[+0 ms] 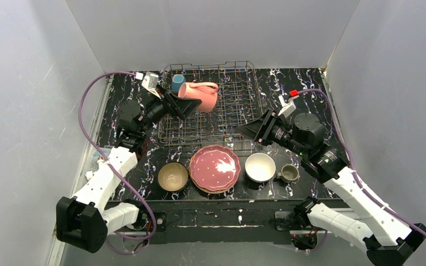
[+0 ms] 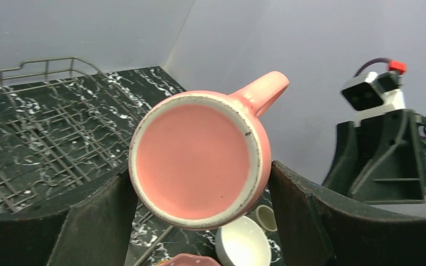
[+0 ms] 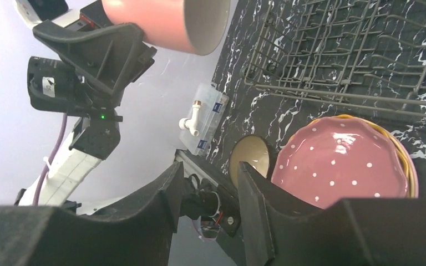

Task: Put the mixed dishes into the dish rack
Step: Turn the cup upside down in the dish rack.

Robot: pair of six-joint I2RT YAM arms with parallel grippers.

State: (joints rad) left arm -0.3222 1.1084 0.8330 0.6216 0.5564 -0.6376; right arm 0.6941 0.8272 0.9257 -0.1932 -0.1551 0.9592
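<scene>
Nearest on the black marbled surface [image 1: 280, 80] sit one tan ceramic bowl [image 1: 173, 176], one white ceramic bowl [image 1: 259, 167], one stack of scalloped plates [image 1: 215, 168] with pink on top, and one small olive-grey mug [image 1: 289, 173]. The right gripper [image 1: 243, 131] hangs empty with its fingers apart. The left gripper [image 1: 187, 104] squeezes the pink ceramic mug [image 1: 202, 95] above the grey wire dish rack [image 1: 227, 111], and only the top view shows one small teal mug [image 1: 177, 83] in its far corner.

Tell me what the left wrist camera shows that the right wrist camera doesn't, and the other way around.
Only the left wrist view shows the pink mug's underside and handle, the white bowl and the olive mug. Only the right wrist view shows the tan bowl, the pink mug's open mouth and the left arm carrying it. Both show the pink mug itself, the dish rack, the black marbled table and the dotted pink plate, though the left wrist view catches only its edge.
</scene>
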